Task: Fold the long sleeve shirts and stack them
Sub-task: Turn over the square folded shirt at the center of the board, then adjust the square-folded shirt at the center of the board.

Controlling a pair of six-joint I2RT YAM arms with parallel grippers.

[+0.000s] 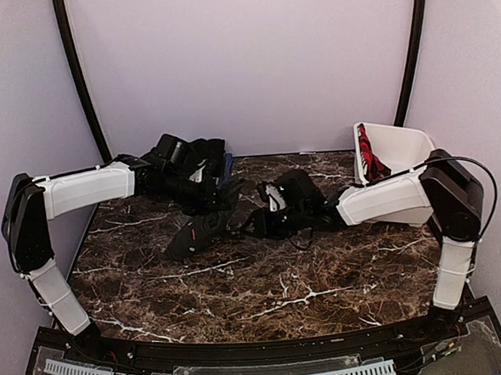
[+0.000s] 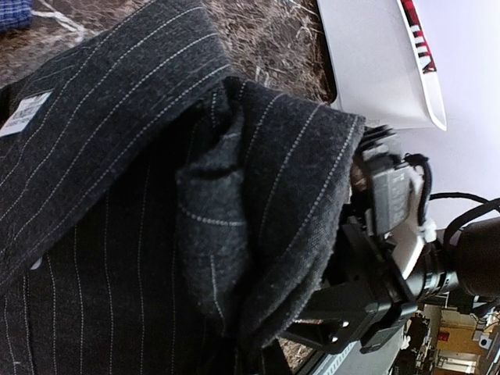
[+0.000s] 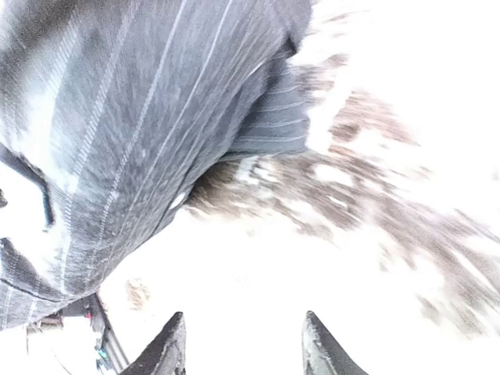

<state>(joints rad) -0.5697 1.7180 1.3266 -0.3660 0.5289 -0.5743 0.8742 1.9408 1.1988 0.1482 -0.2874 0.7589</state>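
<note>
Left gripper (image 1: pixel 197 180) clenched on pinstripe shirt (image 2: pixel 117 109), heaped at 11 o'clock of my table (image 1: pixel 265 280). Right gripper (image 3: pixel 244 348) released, jaws apart, nothing between; shirt at its 10 o'clock.

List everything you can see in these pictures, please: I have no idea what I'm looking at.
pinstriped shirt: one, black with pale stripes, crumpled mid-table
blue cloth: one, blue, at the table's rear behind the dark cloth
basket: one, white, rear right corner
red-and-black item: one, inside the basket
table: one, brown marble with white veins
left gripper: one, black, shut, fingers hidden in dark cloth
right gripper: one, black, open, nothing between its fingers
</note>
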